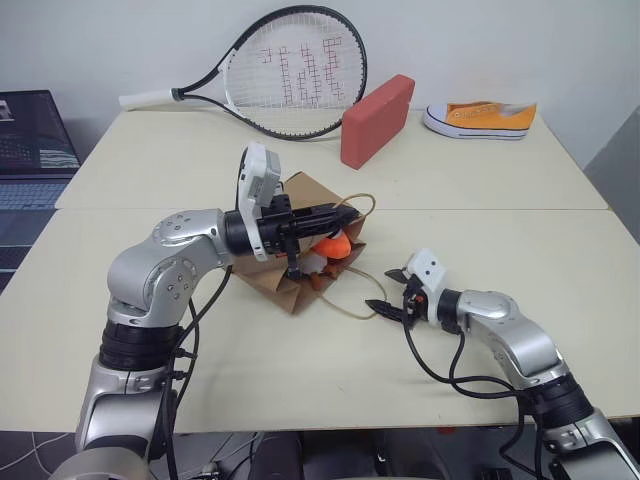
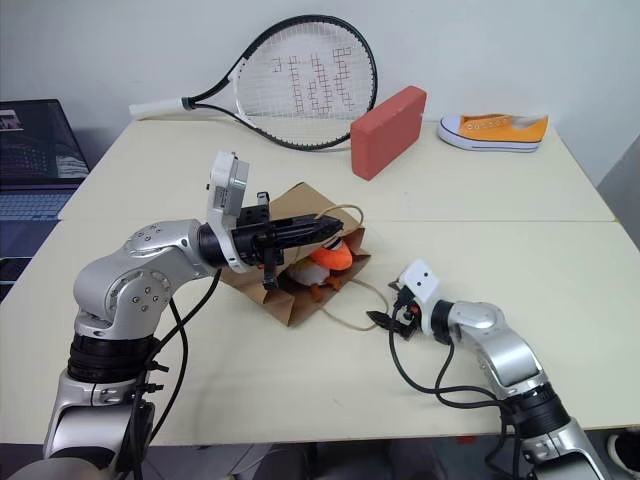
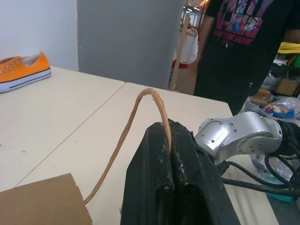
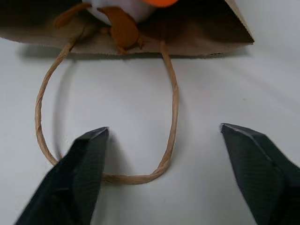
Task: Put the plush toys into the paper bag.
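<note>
A pale cream worktop (image 1: 480, 230), made of two slabs with a seam across the middle of the frame, stands against a white wall; along its far edge lie a tennis racket (image 1: 290, 75), a red block (image 1: 377, 120) and an orange sneaker (image 1: 480, 118), with a laptop (image 1: 30, 150) at the far left. At centre the paper bag (image 1: 300, 285) lies on its side with the plush toys (image 1: 335, 250) in its mouth, and the left gripper (image 1: 345, 213) has its fingers pinched on the bag's upper handle (image 3: 140, 122). Lower right of centre, the right gripper (image 1: 385, 290) sits with fingers spread just beside the lower handle (image 4: 168, 140) lying on the worktop, while a person in a dark shirt (image 3: 243, 42) stands beyond the worktop.
</note>
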You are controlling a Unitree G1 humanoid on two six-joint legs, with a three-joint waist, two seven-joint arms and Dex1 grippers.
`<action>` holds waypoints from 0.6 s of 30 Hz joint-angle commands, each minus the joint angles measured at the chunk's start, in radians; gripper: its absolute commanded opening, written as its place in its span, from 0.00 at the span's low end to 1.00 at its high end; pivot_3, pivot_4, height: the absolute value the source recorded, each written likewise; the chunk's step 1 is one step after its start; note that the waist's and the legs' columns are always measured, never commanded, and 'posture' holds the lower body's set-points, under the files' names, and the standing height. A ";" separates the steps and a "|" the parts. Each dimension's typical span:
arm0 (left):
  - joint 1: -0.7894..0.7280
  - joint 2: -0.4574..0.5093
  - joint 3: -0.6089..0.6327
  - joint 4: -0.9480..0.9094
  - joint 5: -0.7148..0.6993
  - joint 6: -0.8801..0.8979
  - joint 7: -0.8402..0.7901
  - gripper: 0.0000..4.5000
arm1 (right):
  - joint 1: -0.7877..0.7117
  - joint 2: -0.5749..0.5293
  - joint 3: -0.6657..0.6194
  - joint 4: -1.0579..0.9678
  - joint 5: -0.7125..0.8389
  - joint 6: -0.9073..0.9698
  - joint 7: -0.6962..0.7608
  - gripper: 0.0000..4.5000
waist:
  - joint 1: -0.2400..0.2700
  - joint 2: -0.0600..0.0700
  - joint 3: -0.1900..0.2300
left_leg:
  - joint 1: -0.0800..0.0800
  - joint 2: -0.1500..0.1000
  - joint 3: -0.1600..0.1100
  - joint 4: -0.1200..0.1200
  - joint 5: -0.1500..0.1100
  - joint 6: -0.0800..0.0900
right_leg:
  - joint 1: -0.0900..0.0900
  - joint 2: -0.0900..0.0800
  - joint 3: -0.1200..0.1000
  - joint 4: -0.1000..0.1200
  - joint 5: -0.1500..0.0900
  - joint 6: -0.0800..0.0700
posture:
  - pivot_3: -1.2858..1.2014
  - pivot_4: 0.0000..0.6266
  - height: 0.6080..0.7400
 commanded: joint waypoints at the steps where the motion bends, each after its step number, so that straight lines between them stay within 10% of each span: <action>1: -0.010 0.010 0.027 -0.031 -0.007 -0.013 -0.002 0.00 | -0.025 0.014 -0.002 -0.002 -0.014 -0.013 0.004 0.54 | 0.000 0.000 0.000 | 0.000 0.000 0.000 0.000 0.000 0.000 | 0.000 0.000 0.000 0.000 0.000 0.000 | 0.52 0.24 1.00; 8: -0.008 0.015 0.031 -0.031 -0.006 -0.015 0.002 0.00 | -0.036 0.027 -0.009 -0.006 -0.024 0.009 0.003 0.01 | 0.000 0.000 0.000 | 0.000 0.000 0.000 0.000 0.000 0.000 | 0.000 0.000 0.000 0.000 0.001 0.001 | 0.52 0.24 1.00; 18: -0.062 0.071 0.062 0.017 0.017 -0.042 -0.030 0.00 | -0.037 -0.025 -0.218 -0.253 0.237 0.295 0.040 0.01 | 0.002 0.000 0.000 | 0.000 0.000 0.000 0.000 0.000 0.000 | 0.000 0.000 0.000 0.000 0.001 0.001 | 0.52 0.24 1.00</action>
